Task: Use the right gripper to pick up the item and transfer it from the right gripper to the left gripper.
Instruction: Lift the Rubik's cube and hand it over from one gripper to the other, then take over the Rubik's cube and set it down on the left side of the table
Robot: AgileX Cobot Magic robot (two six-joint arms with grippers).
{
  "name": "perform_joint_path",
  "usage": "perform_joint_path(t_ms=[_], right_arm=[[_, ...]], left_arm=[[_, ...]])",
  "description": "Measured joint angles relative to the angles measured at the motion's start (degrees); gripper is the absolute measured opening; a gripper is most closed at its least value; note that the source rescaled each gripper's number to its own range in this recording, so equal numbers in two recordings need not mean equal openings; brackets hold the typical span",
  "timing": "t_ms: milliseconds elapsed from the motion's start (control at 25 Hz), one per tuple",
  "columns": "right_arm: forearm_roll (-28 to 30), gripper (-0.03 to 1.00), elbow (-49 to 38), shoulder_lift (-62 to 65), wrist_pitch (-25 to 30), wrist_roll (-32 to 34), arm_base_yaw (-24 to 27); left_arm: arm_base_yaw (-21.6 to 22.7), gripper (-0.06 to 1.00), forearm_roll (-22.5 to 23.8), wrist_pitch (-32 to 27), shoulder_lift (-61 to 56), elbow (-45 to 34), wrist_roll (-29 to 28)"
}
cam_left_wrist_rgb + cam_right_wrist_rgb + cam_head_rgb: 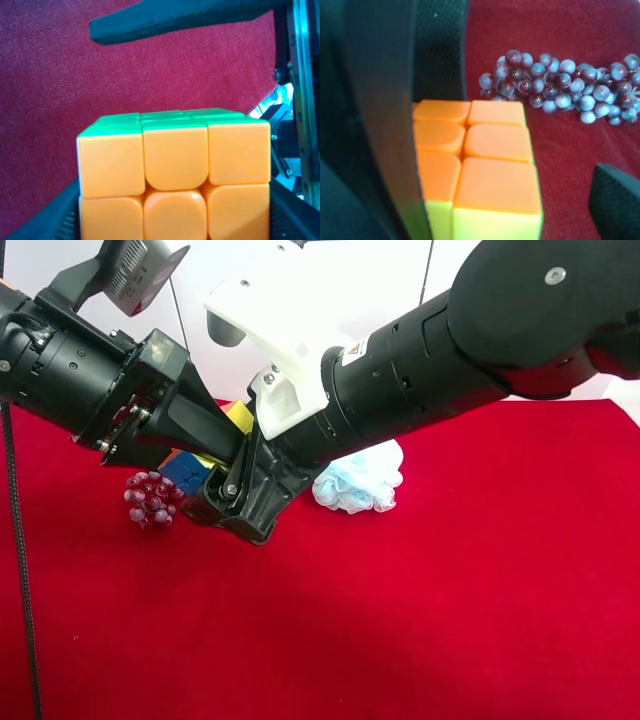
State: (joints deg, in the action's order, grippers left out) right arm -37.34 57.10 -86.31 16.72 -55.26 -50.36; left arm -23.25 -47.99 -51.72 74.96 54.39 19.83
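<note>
A Rubik's cube (175,170) with orange and green faces sits between the two dark pads of my left gripper (175,225), which is shut on it. In the right wrist view the cube (485,165) lies against one finger (380,125) of my right gripper (505,195). The other finger (617,200) stands clear of it, so the jaws are open. In the exterior high view both arms meet above the red cloth. The cube (186,472) shows there as blue and yellow between the left gripper (200,445) and the right gripper (228,492).
A bunch of dark purple grapes (152,498) lies on the red cloth (420,620) just beside the grippers, and shows in the right wrist view (560,85). A pale blue and white puff (358,485) lies behind the arm at the exterior high view's right.
</note>
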Motion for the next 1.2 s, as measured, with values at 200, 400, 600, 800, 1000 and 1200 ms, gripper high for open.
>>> perform_joint_path(t_ms=[200,400,600,800,1000,1200], right_arm=[[3.0,0.99,0.0,1.1,4.6,1.0,0.0],[12.1,1.00,0.1,5.5,9.7,10.4,-0.1],[22.8,1.00,0.3,10.7,17.0,24.0,-0.1],[29.3,1.00,0.3,15.1,28.4,35.6,-0.1],[29.9,1.00,0.3,19.4,39.1,41.9,-0.1],[30.0,1.00,-1.0,25.0,46.3,46.5,-0.1]], left_arm=[[0.0,0.00,0.0,-0.1,0.0,0.0,0.0],[0.0,0.00,0.0,-0.1,0.0,0.0,0.0],[0.0,0.00,0.0,-0.1,0.0,0.0,0.0],[0.0,0.00,0.0,-0.1,0.0,0.0,0.0],[0.0,0.00,0.0,-0.1,0.0,0.0,0.1],[-0.1,0.00,0.0,0.3,0.0,0.0,0.1]])
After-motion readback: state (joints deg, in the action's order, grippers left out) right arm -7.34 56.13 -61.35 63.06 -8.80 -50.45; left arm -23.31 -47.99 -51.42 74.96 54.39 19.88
